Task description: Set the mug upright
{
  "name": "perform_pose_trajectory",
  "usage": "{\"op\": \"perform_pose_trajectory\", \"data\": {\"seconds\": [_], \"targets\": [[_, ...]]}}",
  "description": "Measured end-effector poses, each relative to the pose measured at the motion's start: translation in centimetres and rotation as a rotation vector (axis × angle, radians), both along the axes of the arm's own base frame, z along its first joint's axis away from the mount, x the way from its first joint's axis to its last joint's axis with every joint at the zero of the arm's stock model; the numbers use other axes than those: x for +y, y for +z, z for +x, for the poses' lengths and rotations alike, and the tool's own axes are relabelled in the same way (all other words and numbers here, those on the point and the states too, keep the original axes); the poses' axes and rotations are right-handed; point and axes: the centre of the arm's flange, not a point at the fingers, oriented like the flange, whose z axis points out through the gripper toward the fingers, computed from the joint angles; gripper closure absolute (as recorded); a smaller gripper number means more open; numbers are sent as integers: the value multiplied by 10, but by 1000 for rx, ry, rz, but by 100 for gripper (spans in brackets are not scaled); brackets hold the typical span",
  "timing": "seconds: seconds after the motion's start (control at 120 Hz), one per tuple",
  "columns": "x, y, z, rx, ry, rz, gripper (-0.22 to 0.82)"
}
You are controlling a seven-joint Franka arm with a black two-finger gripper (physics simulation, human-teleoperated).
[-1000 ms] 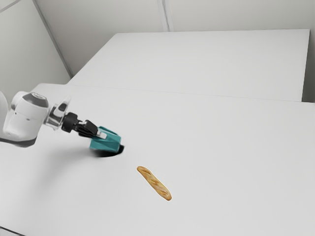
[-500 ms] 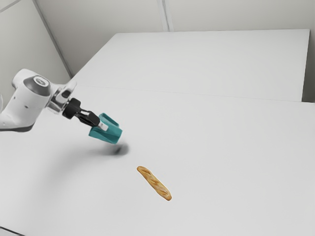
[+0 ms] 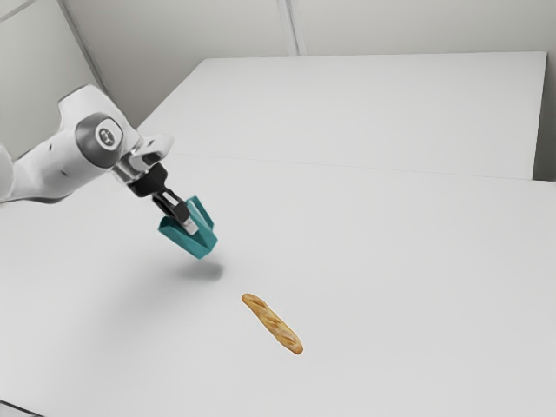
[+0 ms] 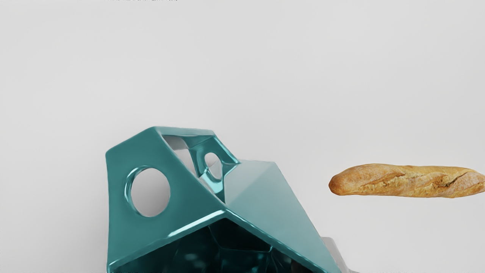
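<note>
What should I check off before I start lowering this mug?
1. Grip on the mug: ok. The gripper is shut on the mug.
2. Mug off the table: ok. In the exterior view its shadow falls on the table apart from it.
3. Mug upright: not ok. It hangs tilted, so it likely needs more turning before it is set down.
4. Bread out of the way: ok. The bread lies apart from the mug, with bare table between.
5. Grip firm enough to prevent slipping: cannot tell. The pictures don't show how hard the fingers press.
</note>
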Motion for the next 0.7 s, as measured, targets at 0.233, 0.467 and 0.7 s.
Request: {"op": "perform_pose_trajectory", "data": {"seconds": [0.233, 0.467, 0.7], "targets": [[-43, 3, 4, 14, -44, 129, 79], [-70, 2, 5, 15, -62, 284, 79], [-78, -6, 0, 9, -14, 372, 78]]}}
